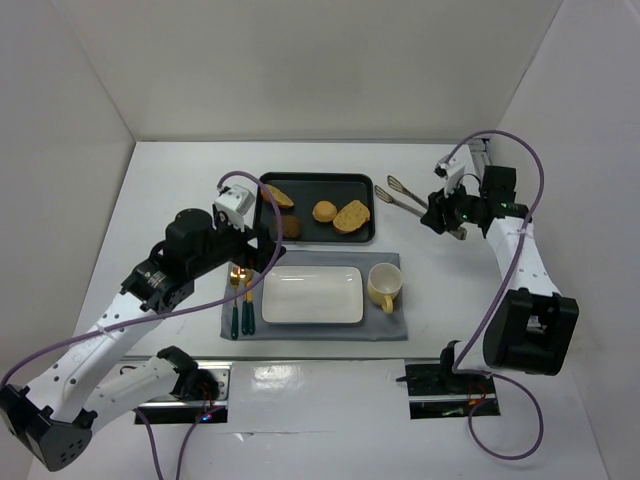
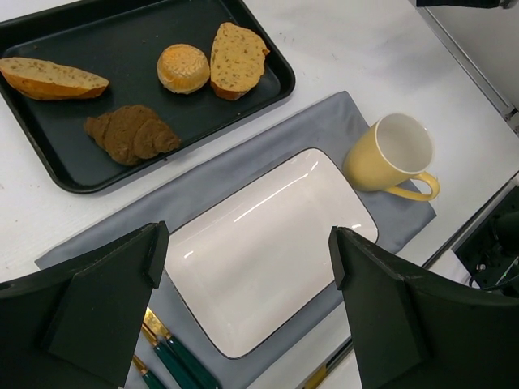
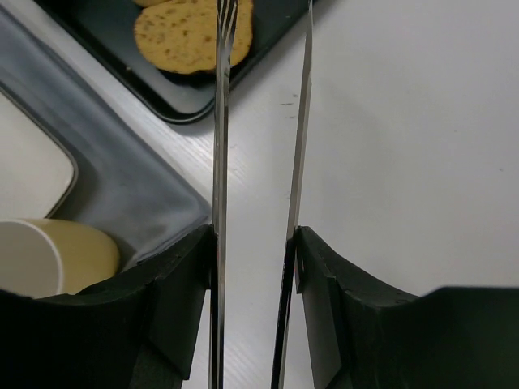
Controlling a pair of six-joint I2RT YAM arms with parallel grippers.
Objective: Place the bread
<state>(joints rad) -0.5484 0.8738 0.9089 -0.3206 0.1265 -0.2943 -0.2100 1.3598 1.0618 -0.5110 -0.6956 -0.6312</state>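
- Right gripper [image 3: 255, 243] fingers part-closed on the metal tongs [image 3: 219, 121], blades held apart, nothing between them.
- Left gripper [image 2: 246, 243] spread wide, empty, above the white plate [image 2: 308, 186].
- Bread lies on the black tray [image 2: 49, 166]; the seeded slice [image 3: 190, 32] is nearest the tong tips, probably untouched, since the tips run off frame.
- Step: approach. Next: straddle a piece, squeeze, carry it to the plate.

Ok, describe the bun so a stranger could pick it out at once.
On the table, find the black tray at the far side, beyond the white plate. Four breads lie in it; the bun sits near the middle, just left of the seeded slice. It alone is round and smooth: the rest are long, flat or dark brown.
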